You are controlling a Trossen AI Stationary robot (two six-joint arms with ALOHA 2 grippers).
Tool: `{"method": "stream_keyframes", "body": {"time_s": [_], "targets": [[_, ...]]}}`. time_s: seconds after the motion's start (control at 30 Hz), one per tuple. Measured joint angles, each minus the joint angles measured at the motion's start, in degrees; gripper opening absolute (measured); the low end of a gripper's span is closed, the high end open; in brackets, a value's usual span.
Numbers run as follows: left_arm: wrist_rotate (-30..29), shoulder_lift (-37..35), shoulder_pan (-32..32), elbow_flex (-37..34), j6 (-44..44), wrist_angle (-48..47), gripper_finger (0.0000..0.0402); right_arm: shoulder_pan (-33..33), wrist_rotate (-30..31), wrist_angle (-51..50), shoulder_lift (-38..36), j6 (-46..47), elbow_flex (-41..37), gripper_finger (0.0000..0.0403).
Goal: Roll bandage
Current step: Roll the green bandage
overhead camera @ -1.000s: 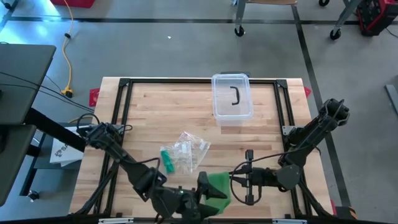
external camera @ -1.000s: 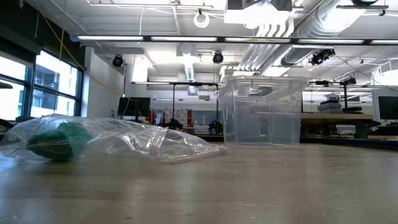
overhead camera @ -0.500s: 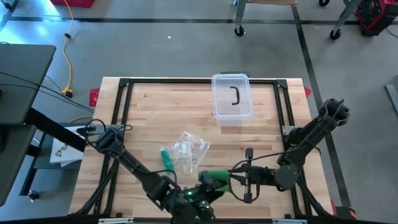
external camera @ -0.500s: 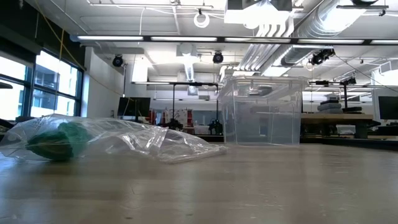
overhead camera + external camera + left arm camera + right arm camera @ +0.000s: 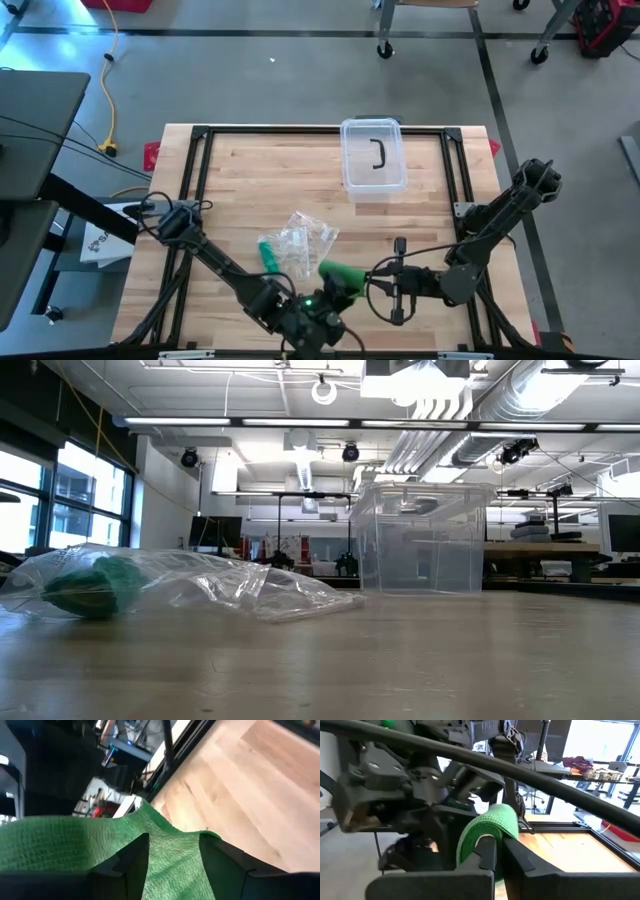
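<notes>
Two pincers are meeting at the bench's [image 5: 240, 180] 6 o'clock edge: the right pincer [image 5: 352, 280] is clamping one green bandage [image 5: 342, 273], while the left pincer [image 5: 335, 300] is gripping its loose end.

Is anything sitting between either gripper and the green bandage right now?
Nothing visible. The right gripper is shut on the green bandage, and the left gripper has the fabric between its fingers. The plastic bag lies apart, farther up the table.

green bandage [image 5: 341, 274] with a crinkled weave, clear plastic bag [image 5: 303, 243], pale wood table [image 5: 240, 190], black hands.
</notes>
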Motion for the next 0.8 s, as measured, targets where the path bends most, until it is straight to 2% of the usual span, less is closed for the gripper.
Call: {"method": "stream_keyframes", "body": {"time_s": [0.3, 0.57, 0.8], "targets": [[-0.5, 0.0, 0.94, -0.02, 0.45, -1.91, 0.0168, 0.2, -0.6, 0.89, -0.01, -0.89, 0.0, 0.0], [5.22, 0.0, 0.86, 0.39, -1.34, 0.29, 0.017, 0.55, -1.36, 1.54, -0.04, -1.15, 0.0, 0.0], [6.19, 0.04, -0.08, 5.69, -4.57, -0.45, 0.0219, 0.52, -0.61, 2.26, -0.17, -1.54, 0.15, 0.0]]}}
